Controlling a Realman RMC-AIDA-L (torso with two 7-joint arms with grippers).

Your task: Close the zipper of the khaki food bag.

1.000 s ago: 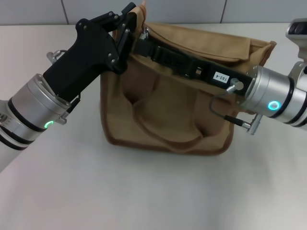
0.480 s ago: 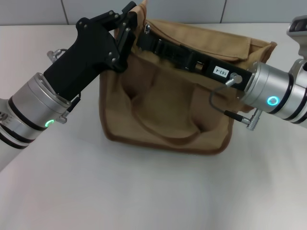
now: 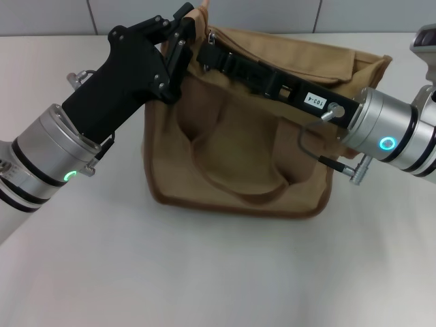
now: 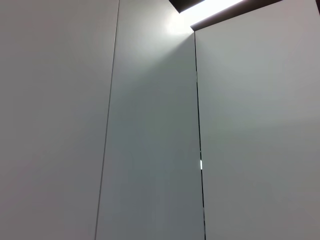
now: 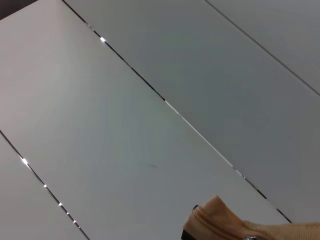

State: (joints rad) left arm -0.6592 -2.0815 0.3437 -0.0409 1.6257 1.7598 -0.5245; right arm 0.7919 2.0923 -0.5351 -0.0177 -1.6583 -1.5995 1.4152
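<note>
Reaching along the top seam of the khaki food bag, I am bringing my right gripper to the zipper slider at the left-arm end, where my left gripper is pinching the corner, though I cannot tell whether the right one has closed on the pull.

zipper mostly hidden, right arm cropped

bag on table, end effectors apparently atop

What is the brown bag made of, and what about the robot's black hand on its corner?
The khaki food bag looks like matte woven canvas: it sags and creases softly, with darker piping along its edges. The left gripper, at the bag's top left corner, looks like hard black plastic or painted metal, smooth and angular; the look leaves that open.
</note>
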